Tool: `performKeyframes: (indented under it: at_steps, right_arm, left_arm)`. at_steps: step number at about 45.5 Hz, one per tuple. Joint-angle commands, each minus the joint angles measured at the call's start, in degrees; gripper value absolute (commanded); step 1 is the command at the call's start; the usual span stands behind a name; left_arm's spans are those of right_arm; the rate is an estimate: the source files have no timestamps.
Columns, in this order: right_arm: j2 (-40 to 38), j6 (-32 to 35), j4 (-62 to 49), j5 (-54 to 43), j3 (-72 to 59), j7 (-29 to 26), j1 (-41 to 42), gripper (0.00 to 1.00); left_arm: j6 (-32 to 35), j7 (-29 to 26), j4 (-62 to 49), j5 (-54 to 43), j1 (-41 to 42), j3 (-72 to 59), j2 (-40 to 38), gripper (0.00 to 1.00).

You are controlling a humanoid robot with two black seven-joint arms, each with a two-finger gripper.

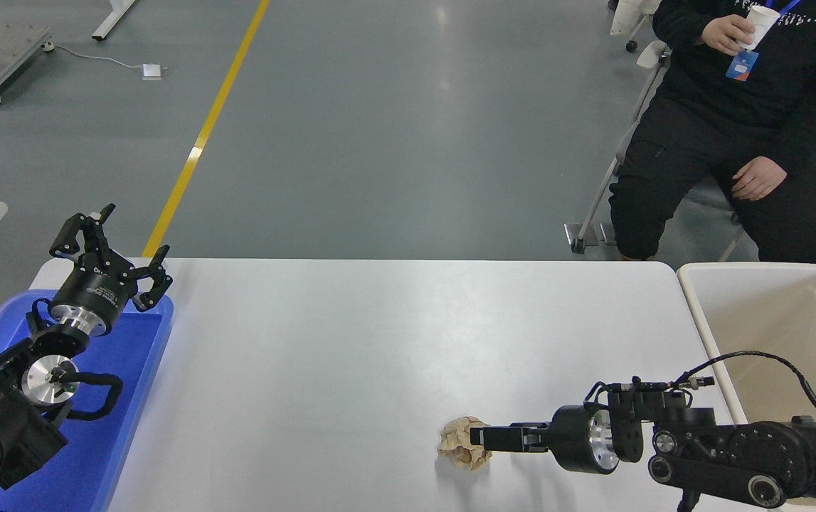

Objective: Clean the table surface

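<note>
Right end effector (477,436): black, at lower right of centre, pointing toward the frame's left; its tip overlaps the right side of the paper wad. Seen edge-on, so whether it is open or closed cannot be told.
Right arm (735,455): black, lying nearly level from the lower right corner, with a silver ring behind the wrist and a black cable looping above it.
Left end effector (110,245): at the left edge, raised over the far end of the tray, fingers spread open, holding nothing.
Surface (351,341): fills the lower middle of the frame; large, smooth, glossy white, rectangular with rounded far corners, much wider than tray or bin. It shows soft reflections and the grey shadow of the right arm.
Paper wad (459,444): crumpled, tan, low on the surface, slightly right of centre, casting a small shadow.
Tray (141,355): blue plastic, at the lower left, on the surface's left edge, partly covered by the left arm.
Bin (770,320): beige, rectangular, at the right edge, just beside the surface's right end.
Person (728,128): seated at the upper right beyond the surface, in dark clothes, one hand holding a white cup (760,20), the other resting on a knee.
Floor (393,128): grey, with a yellow line running from the top toward the left.
</note>
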Motion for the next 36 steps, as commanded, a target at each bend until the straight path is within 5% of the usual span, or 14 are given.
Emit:
performKeyframes:
  at_steps: [1, 16, 22, 27, 32, 36]
  right_arm:
    - [5.1, -0.02, -4.97, 0.08, -0.11, -0.95, -1.04, 1.0]
    - [8.27, -0.02, -8.84, -0.01, -0.2, -0.95, -1.3, 0.98]
    - [10.03, -0.02, -11.3, -0.28, -0.29, -0.95, -1.3, 0.84]
    - [11.26, 0.07, -12.45, -0.28, -0.46, -0.95, -0.95, 0.54]
    - [11.08, 0.95, -12.27, -0.36, -0.55, -0.86, -0.51, 0.0]
    - [10.47, 2.96, -12.27, -0.19, -0.64, -0.77, -0.16, 0.0]
  left_arm:
    - [0.0, 0.0, 0.0, -0.01, 0.0, 0.0, 0.0, 1.0]
    - [0.0, 0.0, 0.0, -0.01, 0.0, 0.0, 0.0, 1.0]
    - [0.0, 0.0, 0.0, -0.01, 0.0, 0.0, 0.0, 1.0]
    - [0.0, 0.0, 0.0, -0.01, 0.0, 0.0, 0.0, 1.0]
    - [0.0, 0.0, 0.0, -0.01, 0.0, 0.0, 0.0, 1.0]
    - [0.0, 0.0, 0.0, -0.01, 0.0, 0.0, 0.0, 1.0]
